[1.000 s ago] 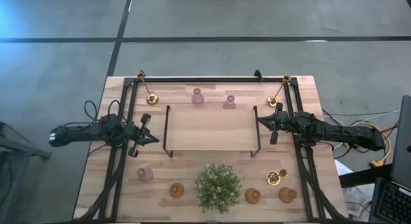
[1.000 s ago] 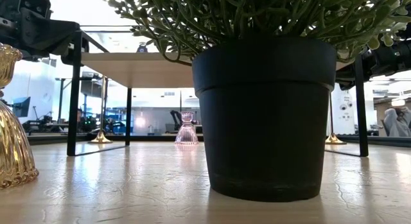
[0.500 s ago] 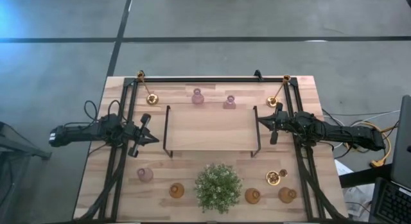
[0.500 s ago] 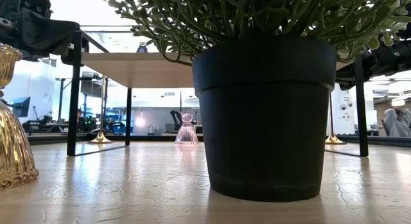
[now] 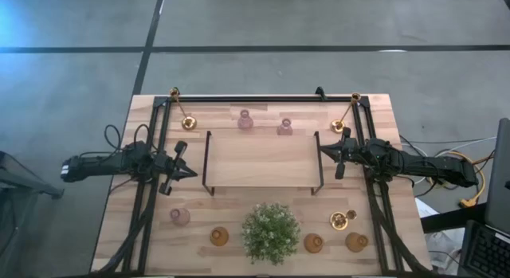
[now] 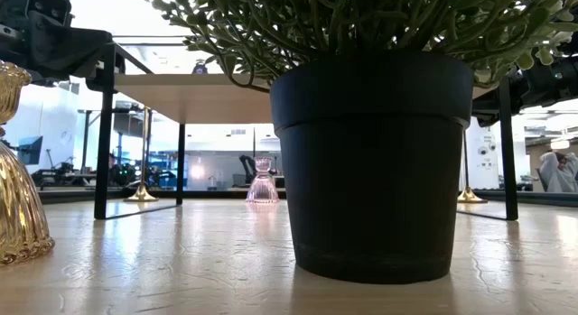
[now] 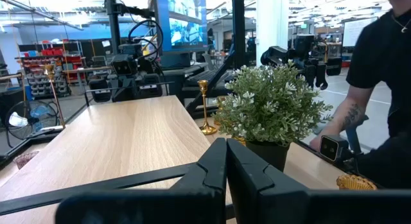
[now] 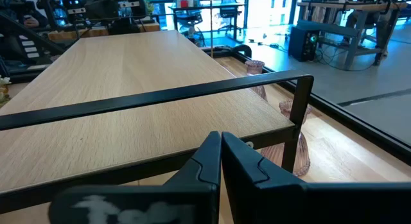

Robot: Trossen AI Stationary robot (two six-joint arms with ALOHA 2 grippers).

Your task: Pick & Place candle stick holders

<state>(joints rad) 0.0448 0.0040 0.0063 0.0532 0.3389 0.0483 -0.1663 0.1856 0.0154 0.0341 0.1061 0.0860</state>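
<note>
Nearest the front edge of the worktop (image 5: 119, 222), the bushy plant (image 5: 271, 232) in its dark pot (image 6: 372, 162) is seen, flanked by a row of holders. An amber glass holder (image 5: 219, 236) is set just to its left and two more amber ones (image 5: 313, 243) (image 5: 355, 242) to its right. A pink-lilac holder (image 5: 180, 217) stands further left, and a short brass holder (image 5: 341, 221) stands just behind the right-hand amber pair. In the low view, one amber holder (image 6: 18, 171) is caught big at the picture's left edge.

Further in, the raised wooden shelf (image 5: 261, 159) on its black frame is seen at mid-worktop, nothing resting on it. The left pincer (image 5: 191, 171) is held just off the shelf's left end, fingers pressed together, nothing gripped. The right pincer (image 5: 322, 150) is held at the shelf's right end, likewise closed and empty. From the left wrist view a slim brass stick (image 7: 205, 108) is seen upright beside the plant, with a person at the far side in a dark top.

Farthest back, two pink-lilac holders (image 5: 245, 119) (image 5: 284, 127) are stood behind the shelf, near each other. A tall brass stick (image 5: 187, 121) is placed at the back left and another (image 5: 338, 125) at the back right.
</note>
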